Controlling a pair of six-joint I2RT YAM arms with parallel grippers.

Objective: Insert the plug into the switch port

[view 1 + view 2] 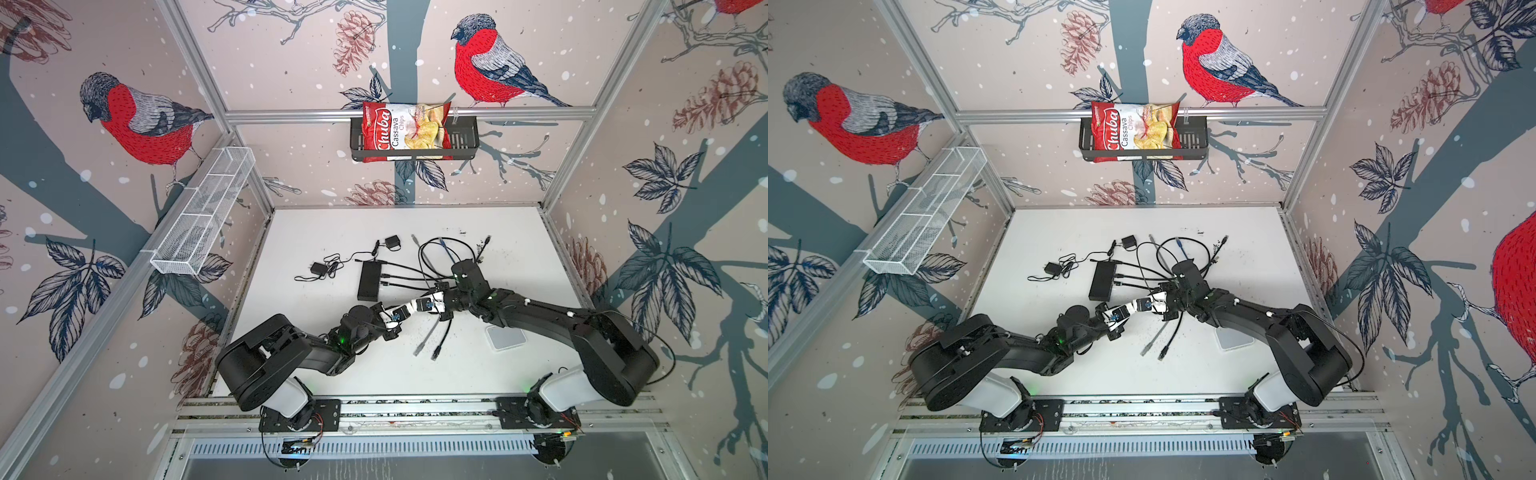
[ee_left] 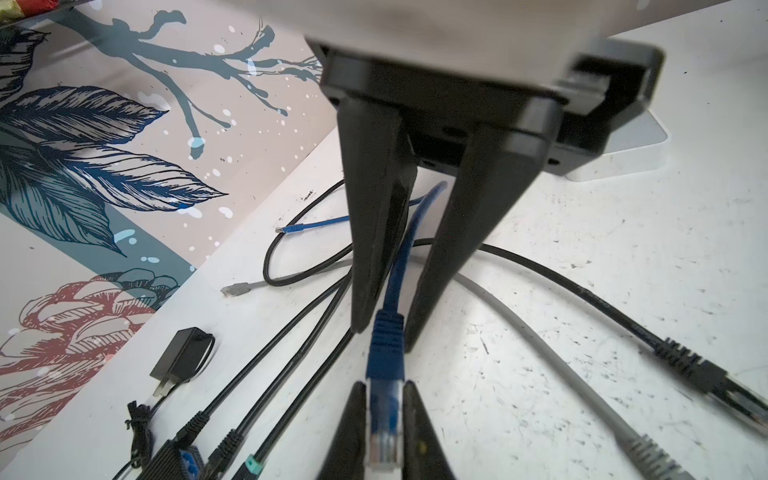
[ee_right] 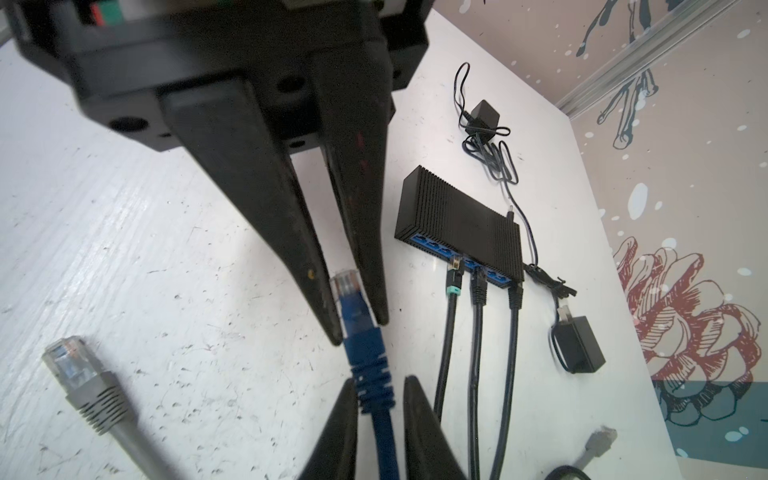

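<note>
The plug (image 2: 384,419) is a clear connector on a blue cable, and it hangs above the table. My left gripper (image 2: 384,384) is shut on the connector. It shows in both top views (image 1: 411,312) (image 1: 1136,309). My right gripper (image 3: 381,380) stands slightly open around the cable's blue ribbed boot (image 3: 365,353), with a gap on one side. The two grippers point at each other, tips nearly meeting. The black switch (image 3: 461,224) lies flat on the table further back, also visible in both top views (image 1: 369,280) (image 1: 1102,280). Its blue ports (image 3: 432,245) face my grippers. Three black cables are plugged into them.
A grey plug (image 1: 417,352) and a black plug (image 1: 435,355) lie loose near the front. A white box (image 1: 505,337) sits under my right forearm. One power adapter lies behind the switch, another to its left. A chips bag (image 1: 405,129) fills a wall basket.
</note>
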